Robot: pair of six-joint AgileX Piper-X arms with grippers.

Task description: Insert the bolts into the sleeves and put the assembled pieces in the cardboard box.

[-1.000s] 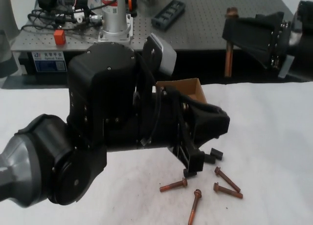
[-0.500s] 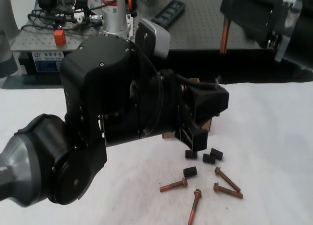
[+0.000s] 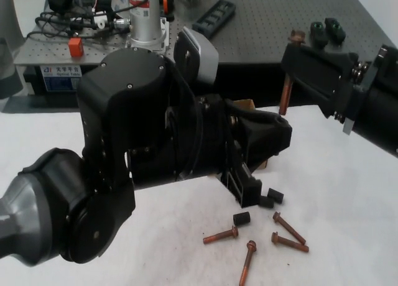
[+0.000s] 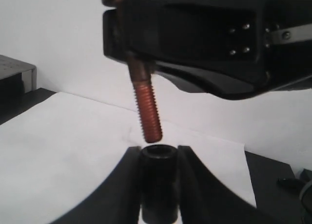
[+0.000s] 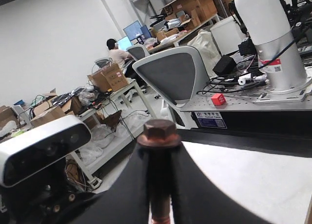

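The bulky left arm (image 3: 124,174) sits right in front of the high camera and covers most of the cardboard box (image 3: 244,104), so only a corner of it peeks out behind the wrist. Just below the left gripper (image 4: 158,158), three spare sleeves (image 3: 241,219) lie close together on the white sheet (image 3: 348,193), with four loose bolts (image 3: 221,236) scattered a bit nearer the camera. Past the sheet there's a dark perforated table (image 3: 261,25) with a red block (image 3: 75,46) and some cables. The left arm is bent over with its gripper held off the sheet, fingers pinching a black sleeve (image 4: 158,190) from both sides. The right arm (image 3: 373,106) comes in from the right side, raised well above the sheet, and the right gripper (image 5: 159,160) is clamped on a copper-coloured bolt (image 4: 146,112) just under its hex head. The bolt's long axis runs vertical, head up and threads down. The sleeve stands upright too, mouth facing up. From the left wrist camera the thread tip hangs just over that mouth with a sliver of gap, not inside. Can't tell how well they line up in depth.
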